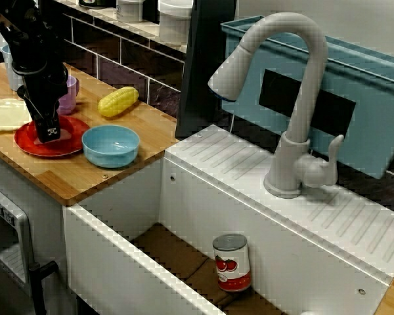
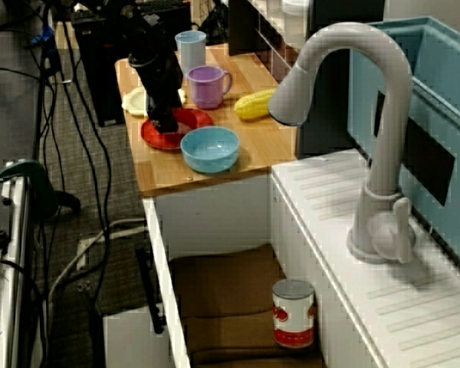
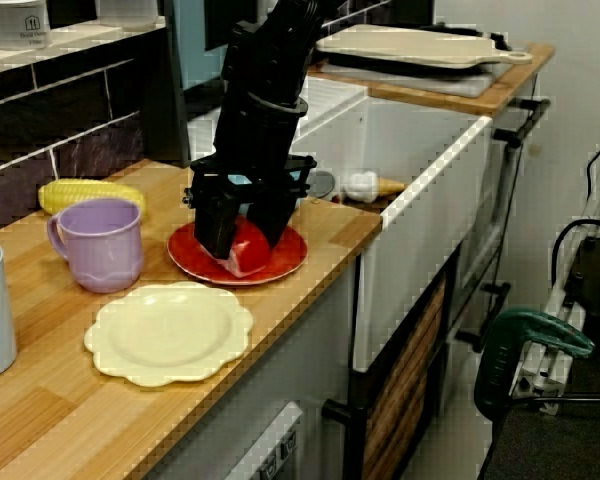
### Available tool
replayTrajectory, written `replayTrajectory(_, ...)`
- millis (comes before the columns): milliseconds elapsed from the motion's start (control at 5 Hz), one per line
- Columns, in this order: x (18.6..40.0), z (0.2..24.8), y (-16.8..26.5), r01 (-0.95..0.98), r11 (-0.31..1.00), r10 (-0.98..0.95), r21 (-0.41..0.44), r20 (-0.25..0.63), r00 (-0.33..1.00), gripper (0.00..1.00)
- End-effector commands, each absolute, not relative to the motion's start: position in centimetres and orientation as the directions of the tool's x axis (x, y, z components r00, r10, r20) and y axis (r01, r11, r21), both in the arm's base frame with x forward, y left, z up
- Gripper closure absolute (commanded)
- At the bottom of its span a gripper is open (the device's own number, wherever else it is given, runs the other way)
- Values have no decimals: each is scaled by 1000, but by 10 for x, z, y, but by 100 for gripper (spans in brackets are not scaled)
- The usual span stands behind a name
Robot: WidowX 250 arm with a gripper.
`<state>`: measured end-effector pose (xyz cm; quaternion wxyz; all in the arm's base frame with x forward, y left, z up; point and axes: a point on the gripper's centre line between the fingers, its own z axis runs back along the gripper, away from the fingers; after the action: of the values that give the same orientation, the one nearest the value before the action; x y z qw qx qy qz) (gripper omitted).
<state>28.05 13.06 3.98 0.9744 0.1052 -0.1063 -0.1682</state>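
My black gripper (image 3: pixel 242 238) stands low over a red plate (image 3: pixel 285 255) on the wooden counter. In the view from the counter's end, a red rounded thing (image 3: pixel 248 255) lies on the plate between the two fingers. I cannot tell whether they press on it. From over the sink, the gripper (image 1: pixel 50 133) hides only part of that thing, and the rest shows beside the fingers. Looking along the counter, the gripper (image 2: pixel 163 123) hangs over the plate (image 2: pixel 195 119). A blue bowl (image 1: pixel 110 144) sits just right of the plate.
Around the plate are a purple mug (image 3: pixel 102 243), a corn cob (image 1: pixel 118 102), a cream scalloped plate (image 3: pixel 168 332) and a light-blue cup (image 2: pixel 190 47). A tomato can (image 1: pixel 231 262) stands in the sink below a grey faucet (image 1: pixel 295 98). A teal bin (image 1: pixel 381 98) is behind.
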Motion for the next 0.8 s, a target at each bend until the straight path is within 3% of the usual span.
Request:
replayTrajectory(0, 286, 63, 132, 307, 923, -352, 231, 190, 916, 100)
replayTrajectory(600, 292, 107, 122, 335, 919, -378, 210, 224, 898, 100)
